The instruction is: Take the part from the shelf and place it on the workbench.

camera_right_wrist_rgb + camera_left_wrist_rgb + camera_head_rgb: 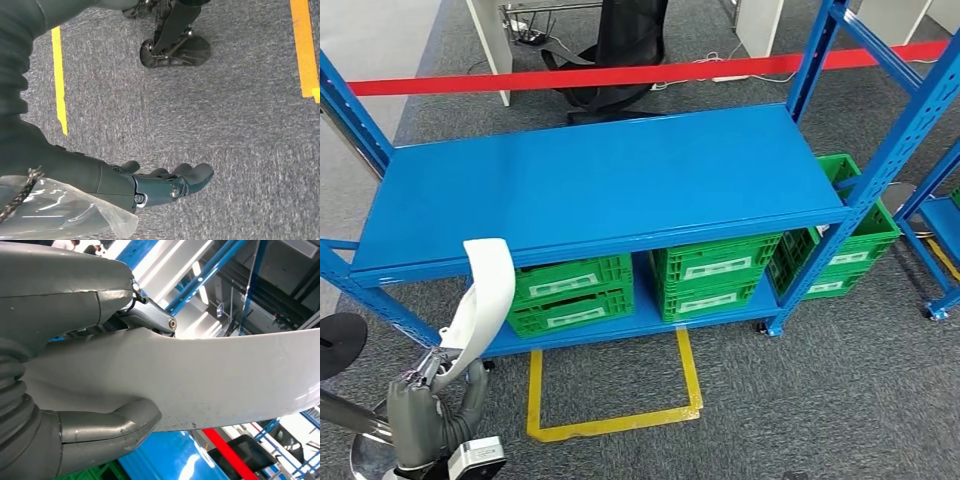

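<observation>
Your left robot hand (433,405) grips the white part (482,300) before the blue shelf (599,180); right robot hand (166,182) hangs empty, fingers apart.

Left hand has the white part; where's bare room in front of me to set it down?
The blue shelf top is bare from end to end, bordered by the blue uprights. The lower shelf is crowded with green crates. The left hand holds the white part low, in front of the shelf's left end.

part (226,385) end cut off by frame edge, left hand (422,405) fingers partly hidden
</observation>
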Available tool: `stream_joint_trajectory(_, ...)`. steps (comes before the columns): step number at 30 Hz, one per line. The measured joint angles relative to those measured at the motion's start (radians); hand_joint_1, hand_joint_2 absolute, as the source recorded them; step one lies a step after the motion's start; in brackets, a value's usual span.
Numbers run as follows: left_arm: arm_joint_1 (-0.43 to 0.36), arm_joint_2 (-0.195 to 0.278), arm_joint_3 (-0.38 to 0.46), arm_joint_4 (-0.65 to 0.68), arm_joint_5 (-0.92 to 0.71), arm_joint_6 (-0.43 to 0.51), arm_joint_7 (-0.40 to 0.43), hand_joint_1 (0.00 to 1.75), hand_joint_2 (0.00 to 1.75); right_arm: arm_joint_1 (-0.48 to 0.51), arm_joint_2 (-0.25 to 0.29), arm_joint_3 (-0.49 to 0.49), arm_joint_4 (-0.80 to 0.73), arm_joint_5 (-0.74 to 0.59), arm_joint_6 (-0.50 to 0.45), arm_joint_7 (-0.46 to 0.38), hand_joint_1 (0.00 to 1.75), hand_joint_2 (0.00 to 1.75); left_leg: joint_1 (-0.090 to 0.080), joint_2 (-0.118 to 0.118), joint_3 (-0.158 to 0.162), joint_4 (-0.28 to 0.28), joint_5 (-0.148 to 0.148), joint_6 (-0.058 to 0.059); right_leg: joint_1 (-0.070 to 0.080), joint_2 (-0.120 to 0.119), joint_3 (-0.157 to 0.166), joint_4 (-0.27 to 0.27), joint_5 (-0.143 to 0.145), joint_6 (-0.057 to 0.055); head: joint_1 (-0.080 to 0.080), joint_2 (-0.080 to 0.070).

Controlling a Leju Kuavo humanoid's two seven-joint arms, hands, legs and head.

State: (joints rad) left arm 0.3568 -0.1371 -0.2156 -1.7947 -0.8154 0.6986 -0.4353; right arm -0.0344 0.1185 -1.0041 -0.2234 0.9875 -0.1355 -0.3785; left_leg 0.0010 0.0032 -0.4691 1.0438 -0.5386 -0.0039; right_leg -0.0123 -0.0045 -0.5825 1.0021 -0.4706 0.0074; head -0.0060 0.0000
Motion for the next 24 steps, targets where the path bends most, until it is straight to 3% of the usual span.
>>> stream_joint_trajectory(2, -0.001, -0.001, 0.001, 0.001, 0.011, 0.0, -0.007, 1.75, 1.75, 0.0, 0.001, 0.0, 0.0, -0.001, 0.0, -0.002, 0.0, 1.75, -0.004, -0.002, 0.027, -0.062, -0.011, 0.008, 0.001, 0.0, -0.011, 0.001, 0.017, 0.012, 0.001, 0.0)
stream_joint_trajectory(4, -0.004, -0.002, 0.002, 0.003, 0.021, 0.0, -0.012, 1.75, 1.75, 0.001, 0.001, 0.0, 0.0, -0.002, 0.0, -0.005, 0.0, 1.75, -0.003, 0.001, 0.014, -0.07, -0.002, 0.019, 0.0, 0.001, -0.021, 0.002, 0.025, 0.025, 0.001, 0.0)
stream_joint_trajectory(5, -0.006, -0.004, 0.003, 0.004, 0.025, 0.0, -0.012, 1.75, 1.75, 0.001, 0.001, 0.0, 0.0, -0.003, 0.0, -0.006, 0.0, 1.75, -0.001, 0.003, 0.003, -0.073, 0.007, 0.027, 0.0, 0.001, -0.031, 0.014, 0.007, 0.03, 0.002, 0.0)
stream_joint_trajectory(6, -0.008, -0.005, 0.004, 0.007, 0.029, 0.0, -0.012, 1.75, 1.75, 0.002, 0.001, -0.001, 0.0, -0.003, 0.001, -0.006, 0.0, 1.75, 0.0, 0.006, -0.009, -0.076, 0.019, 0.036, 0.0, 0.002, -0.044, 0.042, -0.029, 0.033, 0.005, 0.0)
stream_joint_trajectory(8, -0.013, -0.007, 0.006, 0.014, 0.035, 0.0, -0.011, 1.75, 1.75, 0.002, 0.001, -0.002, 0.001, -0.003, 0.001, -0.007, 0.0, 1.75, -0.001, 0.009, -0.037, -0.076, 0.042, 0.047, -0.001, 0.003, -0.076, 0.151, -0.129, 0.037, 0.012, 0.0)
stream_joint_trajectory(9, -0.014, -0.008, 0.007, 0.018, 0.037, 0.0, -0.011, 1.75, 1.75, 0.002, 0.001, -0.003, 0.001, -0.004, 0.001, -0.007, 0.0, 1.75, -0.004, 0.01, -0.051, -0.074, 0.053, 0.048, -0.001, 0.003, -0.087, 0.213, -0.162, 0.038, 0.014, 0.0)
stream_joint_trajectory(10, -0.016, -0.008, 0.008, 0.022, 0.039, 0.0, -0.01, 1.75, 1.75, 0.001, 0.001, -0.004, 0.001, -0.004, 0.002, -0.007, 0.0, 1.75, -0.007, 0.011, -0.066, -0.072, 0.064, 0.049, -0.001, 0.003, -0.088, 0.257, -0.169, 0.039, 0.015, 0.0)
stream_joint_trajectory(11, -0.018, -0.008, 0.009, 0.025, 0.041, 0.0, -0.01, 1.75, 1.75, 0.001, 0.001, -0.006, 0.001, -0.004, 0.002, -0.007, 0.0, 1.75, -0.009, 0.012, -0.082, -0.069, 0.074, 0.048, -0.001, 0.003, -0.075, 0.273, -0.151, 0.038, 0.015, 0.0)
stream_joint_trajectory(12, -0.019, -0.008, 0.01, 0.028, 0.042, 0.0, -0.01, 1.75, 1.75, 0.001, 0.001, -0.006, 0.001, -0.004, 0.002, -0.007, 0.0, 1.75, -0.011, 0.012, -0.099, -0.064, 0.084, 0.047, 0.0, 0.003, -0.045, 0.254, -0.119, 0.036, 0.015, 0.0)
stream_joint_trajectory(13, -0.02, -0.009, 0.012, 0.031, 0.042, 0.0, -0.01, 1.75, 1.75, 0.001, 0.001, -0.007, 0.001, -0.004, 0.002, -0.007, 0.0, 1.75, -0.012, 0.012, -0.114, -0.059, 0.093, 0.046, 0.0, 0.003, 0.0, 0.204, -0.089, 0.033, 0.015, 0.0)
stream_joint_trajectory(14, -0.021, -0.009, 0.013, 0.033, 0.042, 0.0, -0.01, 1.75, 1.75, 0.0, 0.001, -0.008, 0.001, -0.004, 0.002, -0.007, 0.0, 1.75, -0.014, 0.012, -0.127, -0.052, 0.101, 0.043, 0.002, 0.002, 0.057, 0.13, -0.078, 0.029, 0.015, 0.0)
stream_joint_trajectory(16, -0.023, -0.011, 0.015, 0.035, 0.042, 0.001, -0.01, 1.75, 1.75, -0.004, 0.001, -0.008, 0.001, -0.004, 0.002, -0.007, 0.0, 1.75, -0.017, 0.012, -0.142, -0.043, 0.118, 0.035, 0.005, 0.004, 0.148, -0.007, -0.096, 0.023, 0.015, 0.0)
stream_joint_trajectory(17, -0.024, -0.012, 0.015, 0.035, 0.042, 0.001, -0.01, 1.75, 1.75, -0.005, 0.001, -0.008, 0.001, -0.004, 0.002, -0.008, 0.0, 1.75, -0.018, 0.013, -0.147, -0.042, 0.127, 0.03, 0.007, 0.004, 0.166, -0.044, -0.108, 0.019, 0.015, 0.0)
stream_joint_trajectory(19, -0.026, -0.013, 0.016, 0.037, 0.042, 0.001, -0.01, 1.75, 1.75, -0.003, 0.002, -0.009, 0.002, -0.004, 0.003, -0.008, 0.0, 1.75, -0.015, 0.011, -0.153, -0.041, 0.14, 0.019, 0.008, 0.003, 0.156, -0.057, -0.101, 0.007, 0.015, 0.0)
stream_joint_trajectory(20, -0.025, -0.013, 0.016, 0.037, 0.043, 0.001, -0.01, 1.75, 1.75, -0.001, 0.002, -0.009, 0.002, -0.004, 0.003, -0.007, 0.0, 1.75, -0.013, 0.009, -0.158, -0.034, 0.125, 0.011, 0.007, 0.0, 0.147, -0.057, -0.092, -0.002, 0.015, 0.0)
stream_joint_trajectory(21, -0.025, -0.013, 0.016, 0.038, 0.043, 0.001, -0.01, 1.75, 1.75, 0.0, 0.003, -0.01, 0.002, -0.004, 0.003, -0.007, 0.0, 1.75, -0.011, 0.007, -0.165, -0.011, 0.09, 0.004, 0.005, -0.002, 0.137, -0.058, -0.08, -0.01, 0.014, 0.0)
stream_joint_trajectory(24, -0.025, -0.012, 0.017, 0.04, 0.043, 0.001, -0.01, 1.75, 1.75, 0.0, 0.003, -0.013, 0.002, -0.004, 0.003, -0.007, 0.0, 1.75, -0.002, 0.004, -0.192, 0.155, -0.062, -0.013, 0.005, -0.007, 0.095, -0.054, -0.045, -0.019, 0.011, 0.0)
